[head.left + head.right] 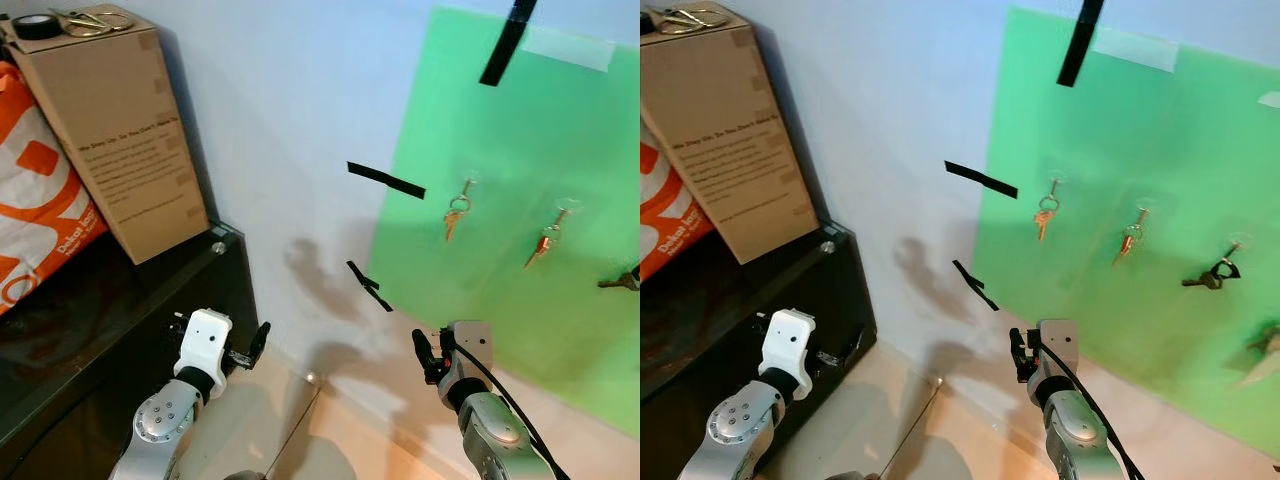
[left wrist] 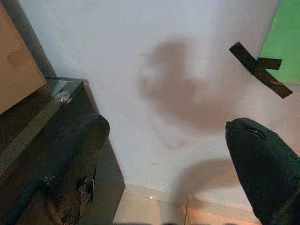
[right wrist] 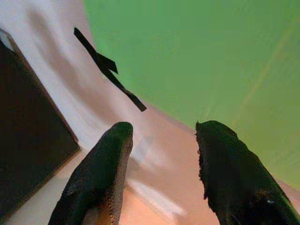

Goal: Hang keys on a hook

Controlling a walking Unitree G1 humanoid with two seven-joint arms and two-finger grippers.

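A green sheet (image 1: 500,120) is taped to the pale wall and carries small clear hooks (image 1: 468,181). A brass key (image 1: 456,216) hangs from one hook. A red-tagged key (image 1: 546,240) hangs from another, and a dark key (image 1: 1210,279) hangs further right. A pair of scissors lies on top of the cardboard box (image 1: 120,140) at the left. My left gripper (image 1: 251,347) is open and empty, low beside the dark cabinet. My right gripper (image 1: 430,350) is open and empty too, held below the sheet's lower left corner, and in its wrist view its fingers (image 3: 101,173) frame the green sheet.
A black tape roll (image 1: 40,25) sits on the box, and an orange and white bag (image 1: 35,210) leans beside it. Both rest on a dark glossy cabinet (image 1: 120,310). Black tape strips (image 1: 386,180) stick to the wall. Tan tiled floor (image 1: 940,440) lies below.
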